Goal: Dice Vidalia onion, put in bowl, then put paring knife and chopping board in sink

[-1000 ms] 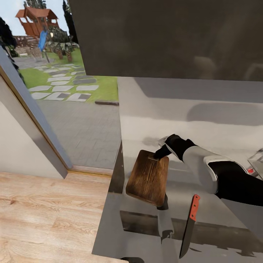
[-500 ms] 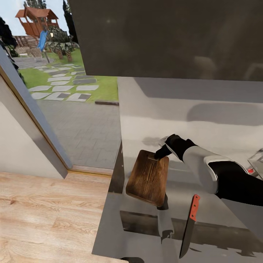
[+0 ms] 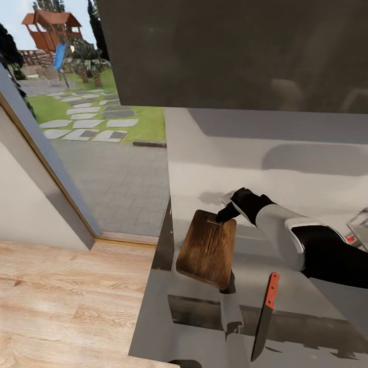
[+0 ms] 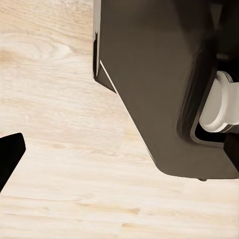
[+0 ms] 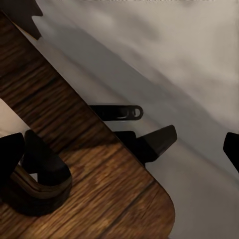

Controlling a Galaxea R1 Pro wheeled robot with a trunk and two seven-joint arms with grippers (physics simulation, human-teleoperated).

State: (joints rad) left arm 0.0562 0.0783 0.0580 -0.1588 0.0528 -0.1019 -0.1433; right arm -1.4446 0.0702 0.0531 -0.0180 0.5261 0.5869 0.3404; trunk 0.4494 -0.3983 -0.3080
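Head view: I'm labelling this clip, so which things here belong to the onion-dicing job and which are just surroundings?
Job:
chopping board, lifted at its far end by the right gripper
paring knife, lying on the countertop
sink, at the frame's right edge

Surroundings:
dark upper cabinet
wood floor
garden playhouse outside

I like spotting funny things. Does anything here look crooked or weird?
Yes. The dark brown wooden chopping board is tilted up off the grey metallic countertop, with the right tool at its far slotted end. The orange-handled paring knife seems to hang over the countertop, blade pointing down.
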